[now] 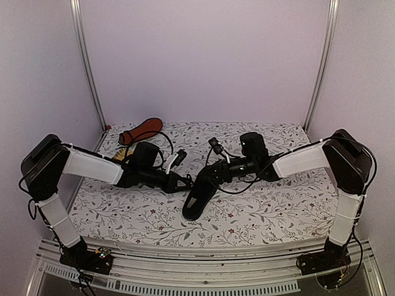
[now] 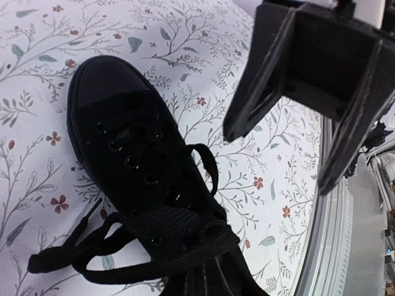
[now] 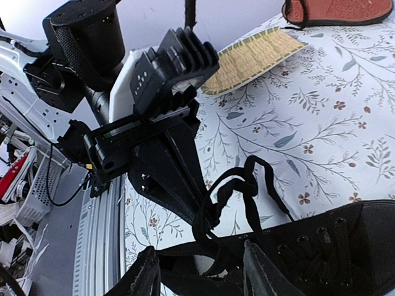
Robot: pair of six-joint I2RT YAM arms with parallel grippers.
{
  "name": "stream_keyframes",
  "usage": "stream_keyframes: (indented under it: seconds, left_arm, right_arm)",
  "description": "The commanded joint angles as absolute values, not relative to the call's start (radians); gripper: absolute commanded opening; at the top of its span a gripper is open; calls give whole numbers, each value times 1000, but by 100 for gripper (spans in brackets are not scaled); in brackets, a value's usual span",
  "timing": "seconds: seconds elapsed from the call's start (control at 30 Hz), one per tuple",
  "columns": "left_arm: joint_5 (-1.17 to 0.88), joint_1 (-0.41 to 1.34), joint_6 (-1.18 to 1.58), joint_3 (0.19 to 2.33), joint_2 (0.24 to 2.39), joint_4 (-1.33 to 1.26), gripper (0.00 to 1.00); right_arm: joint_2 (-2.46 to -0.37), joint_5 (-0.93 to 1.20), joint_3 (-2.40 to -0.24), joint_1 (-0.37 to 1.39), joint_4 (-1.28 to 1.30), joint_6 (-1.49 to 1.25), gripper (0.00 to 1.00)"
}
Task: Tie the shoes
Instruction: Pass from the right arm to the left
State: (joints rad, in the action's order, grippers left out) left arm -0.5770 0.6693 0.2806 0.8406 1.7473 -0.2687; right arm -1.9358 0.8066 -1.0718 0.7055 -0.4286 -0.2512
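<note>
While the left hand (image 3: 207, 217) pinches the lace (image 2: 154, 225), seemingly to keep it taut, the right hand (image 2: 278, 159) hangs released just opposite; the shoe (image 2: 117, 123) lies on the desk (image 1: 265, 209) between them.

1. The near shoe (image 2: 123, 142): heel cut off by the bottom edge.
2. The far shoe (image 3: 336, 9): cropped at the top edge; the mat (image 3: 256, 55) lies partly behind the left arm (image 3: 148, 80).
3. The laces (image 2: 154, 222): too thin to trace from above.

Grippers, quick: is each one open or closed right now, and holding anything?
Left gripper: closed, pinching a black lace.
Right gripper: open, holding nothing.
</note>
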Motion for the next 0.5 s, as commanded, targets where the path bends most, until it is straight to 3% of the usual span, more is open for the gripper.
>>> stream_keyframes:
  seconds: [0.0,0.47]
  left_arm:
    - [-560,662,247,872,1701,-40,0]
    - [-854,593,347,894,1655,42,0]
  right_arm:
    - [-1841,665,-1019,700,-336,-172,46]
    - [-1732,421,-955,905,-338,-98,47]
